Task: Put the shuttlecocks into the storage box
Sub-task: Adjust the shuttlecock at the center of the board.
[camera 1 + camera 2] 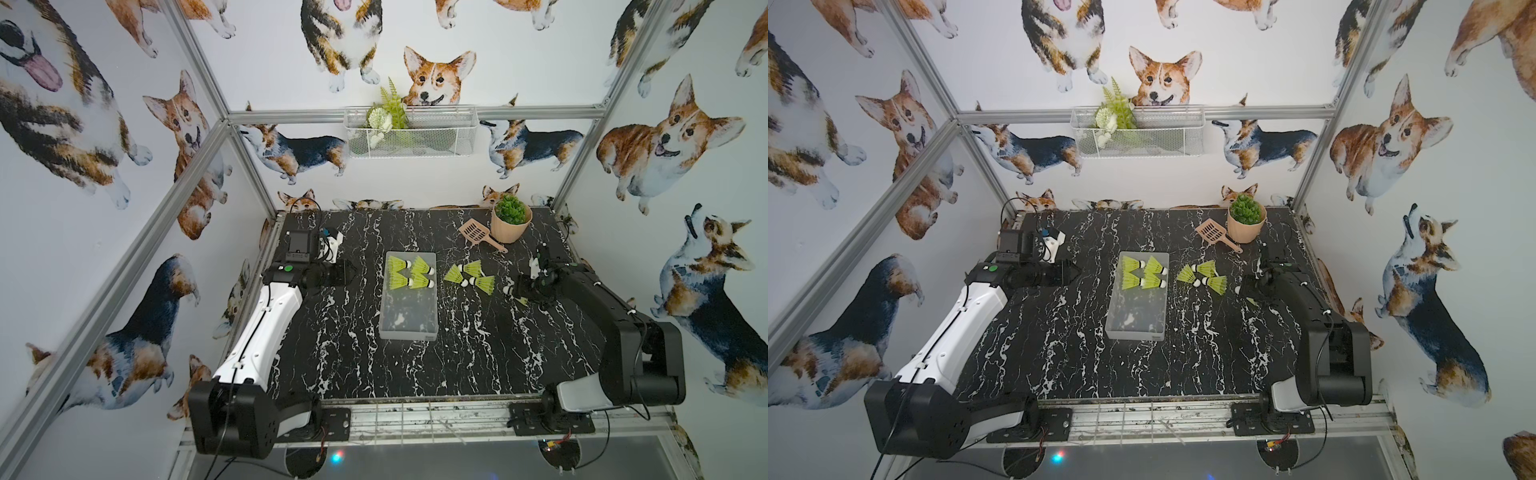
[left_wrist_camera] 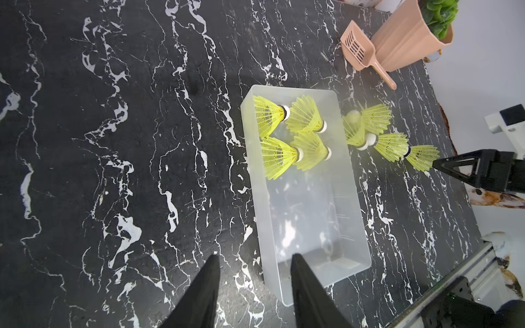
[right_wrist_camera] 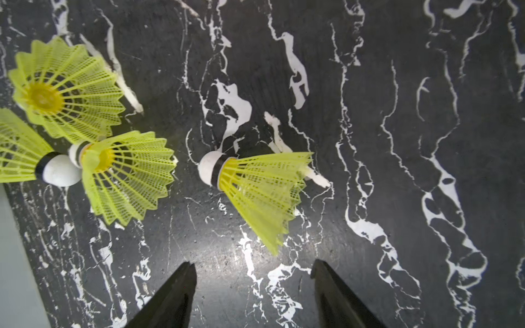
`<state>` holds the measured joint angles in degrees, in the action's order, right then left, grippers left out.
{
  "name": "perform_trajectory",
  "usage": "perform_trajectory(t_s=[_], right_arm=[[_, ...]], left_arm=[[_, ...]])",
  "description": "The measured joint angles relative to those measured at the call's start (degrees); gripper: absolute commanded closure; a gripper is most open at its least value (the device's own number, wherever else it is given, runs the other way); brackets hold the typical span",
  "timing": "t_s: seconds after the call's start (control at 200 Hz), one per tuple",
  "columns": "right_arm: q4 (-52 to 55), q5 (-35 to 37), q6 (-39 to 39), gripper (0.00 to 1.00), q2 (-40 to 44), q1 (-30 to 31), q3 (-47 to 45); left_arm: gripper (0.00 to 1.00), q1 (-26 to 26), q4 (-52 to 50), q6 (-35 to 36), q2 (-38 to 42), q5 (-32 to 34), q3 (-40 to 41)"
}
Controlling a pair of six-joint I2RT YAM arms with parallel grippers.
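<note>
1. Four shuttlecocks [image 1: 411, 272] are packed at the far end of the storage box [image 1: 409, 324], so room is kept.
2. Four more [image 1: 469, 274] are seen on the surface [image 1: 457, 353] beside it.
3. The jaws of the right gripper [image 3: 252, 267] are spread and empty, aimed at the nearest shuttlecock [image 3: 255, 187], probably for grasping.
4. The jaws of the left gripper [image 2: 255, 258] are released and empty.

Right-most shuttlecock [image 1: 508, 289] mostly hidden under right arm [image 1: 582, 282] in both top views; only white tip and skirt sliver show. Right wrist view: another shuttlecock [image 3: 17, 150] and box [image 3: 11, 255] cut off by picture edge.
</note>
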<state>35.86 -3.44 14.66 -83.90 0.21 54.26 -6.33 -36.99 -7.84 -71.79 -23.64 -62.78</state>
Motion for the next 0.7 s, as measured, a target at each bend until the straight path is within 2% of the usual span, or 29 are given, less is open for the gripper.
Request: perform_trajectory(t_s=[0.25,0.425,0.576,0.696], right_arm=[[-2.23,-4.9,-1.36,0.36,-3.32,-0.96,0.48],[-3.61,-6.19,-1.6,0.53,-4.55,-0.96,0.48],[-4.42,-7.23,-1.55,0.73,-4.7,-0.96,0.44],[-4.92,-8.13,-1.14,0.83,-4.13,-0.96,-0.52]], left_arm=[[0.56,0.31,4.11,0.39,2.64,-0.61,2.78],[0.56,0.31,4.66,0.81,3.26,-0.59,3.34],[0.56,0.31,4.98,1.16,3.34,-0.42,3.34],[0.56,0.31,5.01,1.2,3.69,-0.39,3.43]])
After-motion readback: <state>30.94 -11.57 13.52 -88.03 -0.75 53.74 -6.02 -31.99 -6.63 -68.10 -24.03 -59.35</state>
